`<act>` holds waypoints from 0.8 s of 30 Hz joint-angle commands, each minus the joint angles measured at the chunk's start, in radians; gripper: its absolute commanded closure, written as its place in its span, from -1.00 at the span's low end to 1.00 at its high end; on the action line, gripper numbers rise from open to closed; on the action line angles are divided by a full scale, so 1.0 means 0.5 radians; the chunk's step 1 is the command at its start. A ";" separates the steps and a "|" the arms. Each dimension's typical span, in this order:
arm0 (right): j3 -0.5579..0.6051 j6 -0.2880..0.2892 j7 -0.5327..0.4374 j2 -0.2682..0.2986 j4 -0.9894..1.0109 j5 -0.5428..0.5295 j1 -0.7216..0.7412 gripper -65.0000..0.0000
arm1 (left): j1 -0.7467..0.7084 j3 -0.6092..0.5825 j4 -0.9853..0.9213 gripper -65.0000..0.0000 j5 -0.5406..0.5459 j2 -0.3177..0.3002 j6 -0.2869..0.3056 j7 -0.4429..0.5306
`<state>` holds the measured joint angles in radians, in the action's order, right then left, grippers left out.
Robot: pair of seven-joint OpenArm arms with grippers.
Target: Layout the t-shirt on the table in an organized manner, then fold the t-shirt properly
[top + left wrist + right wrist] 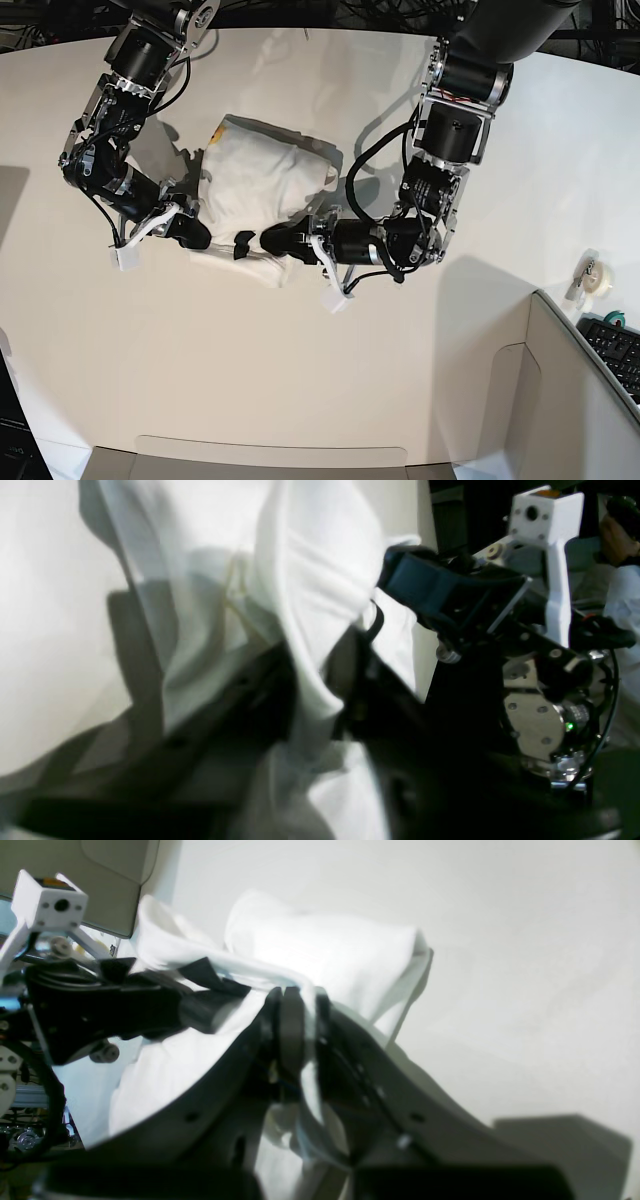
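The white t-shirt (262, 180) lies bunched in the middle of the table (300, 370), with a bit of yellow print at its far left corner. Both grippers meet at its near edge. My right gripper (205, 240) comes in from the base view's left. In the right wrist view it (295, 1005) is shut on a fold of the t-shirt (330, 955). My left gripper (268, 243) comes in from the right. In the left wrist view a band of the t-shirt (310, 580) runs between its blurred dark fingers (240, 700), and their grip does not show.
A grey box-like panel (560, 400) stands at the near right corner, with a keyboard (612, 345) behind it. A small tape roll (597, 278) lies near the table's right edge. A person in white (620, 580) shows at the right of the left wrist view.
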<state>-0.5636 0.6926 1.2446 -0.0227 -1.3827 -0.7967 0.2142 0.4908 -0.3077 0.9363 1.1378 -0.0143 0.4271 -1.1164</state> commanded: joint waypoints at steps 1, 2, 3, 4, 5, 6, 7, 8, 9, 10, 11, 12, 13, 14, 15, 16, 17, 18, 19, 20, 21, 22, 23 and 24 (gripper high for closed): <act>0.003 0.011 -0.033 0.007 -0.041 -0.059 0.046 1.00 | 0.063 0.012 0.031 0.48 0.058 0.009 0.016 0.037; 0.003 0.011 -0.033 0.007 -0.041 -0.059 0.049 1.00 | 0.063 0.012 0.031 0.33 0.058 0.009 0.016 0.037; 0.003 0.011 -0.036 0.007 -0.041 -0.059 0.049 1.00 | 0.063 0.012 0.031 0.19 0.058 0.009 0.016 0.040; 0.003 0.011 -0.036 0.007 -0.041 -0.059 0.049 0.99 | 0.063 0.012 0.031 0.11 0.058 0.009 0.016 0.040; 0.003 0.011 -0.036 0.007 -0.041 -0.059 0.049 0.94 | 0.063 0.012 0.031 0.04 0.058 0.009 0.016 0.040; 0.003 0.011 -0.036 0.007 -0.041 -0.059 0.049 0.87 | 0.063 0.012 0.028 0.03 0.058 0.009 0.016 0.040; 0.003 0.011 -0.036 0.007 -0.041 -0.059 0.049 0.77 | 0.063 0.012 0.028 0.04 0.058 0.009 0.016 0.040; 0.003 0.011 -0.036 0.007 -0.041 -0.059 0.049 0.65 | 0.063 0.012 0.028 0.05 0.058 0.009 0.016 0.040; 0.003 0.011 -0.036 0.007 -0.041 -0.059 0.049 0.50 | 0.063 0.012 0.028 0.06 0.058 0.009 0.016 0.040; 0.003 0.011 -0.036 0.007 -0.044 -0.062 0.049 0.35 | 0.063 0.012 0.028 0.07 0.058 0.009 0.016 0.040; 0.003 0.011 -0.036 0.007 -0.044 -0.068 0.049 0.23 | 0.063 0.012 0.028 0.07 0.058 0.009 0.016 0.040; 0.003 0.011 -0.039 0.007 -0.044 -0.096 0.049 0.09 | 0.063 0.012 0.028 0.07 0.058 0.009 0.016 0.040; 0.003 0.011 -0.039 0.010 -0.044 -0.124 0.049 -0.03 | 0.063 0.012 0.028 0.07 0.055 0.009 0.016 0.040; 0.003 0.011 -0.039 0.010 -0.044 -0.145 0.049 -0.12 | 0.063 0.012 0.025 0.07 0.052 0.009 0.016 0.040; 0.003 0.011 -0.042 0.016 -0.044 -0.166 0.052 -0.20 | 0.063 0.012 0.025 0.07 0.052 0.009 0.016 0.040; 0.003 0.011 -0.042 0.016 -0.044 -0.188 0.055 -0.28 | 0.063 0.012 0.025 0.07 0.052 0.009 0.016 0.040; 0.003 0.011 -0.042 0.019 -0.044 -0.209 0.070 -0.33 | 0.063 0.012 0.025 0.07 0.052 0.009 0.016 0.040; 0.000 0.011 -0.042 0.019 -0.044 -0.225 0.079 -0.36 | 0.063 0.012 0.025 0.06 0.052 0.009 0.016 0.040; 0.000 0.011 -0.042 0.019 -0.044 -0.240 0.086 -0.38 | 0.063 0.012 0.025 0.06 0.052 0.009 0.013 0.040; 0.000 0.011 -0.042 0.022 -0.044 -0.252 0.098 -0.38 | 0.063 0.012 0.025 0.06 0.052 0.009 0.013 0.040; 0.000 0.011 -0.042 0.025 -0.044 -0.262 0.110 -0.38 | 0.063 0.012 0.025 0.06 0.052 0.009 0.013 0.040; 0.000 0.011 -0.042 0.044 -0.044 -0.268 0.119 -0.38 | 0.063 0.009 0.025 0.06 0.052 0.009 0.013 0.040; 0.000 0.011 -0.042 0.050 -0.044 -0.280 0.132 -0.38 | 0.063 0.009 0.025 0.04 0.052 0.009 0.013 0.040; 0.000 0.011 -0.042 0.053 -0.044 -0.286 0.138 -0.38 | 0.063 0.009 0.025 0.03 0.052 0.009 0.013 0.040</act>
<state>-0.5636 0.6926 1.2419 -0.0055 -1.3846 -0.9138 0.2623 0.4908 -0.3073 0.9356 1.1370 -0.0143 0.4271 -1.1122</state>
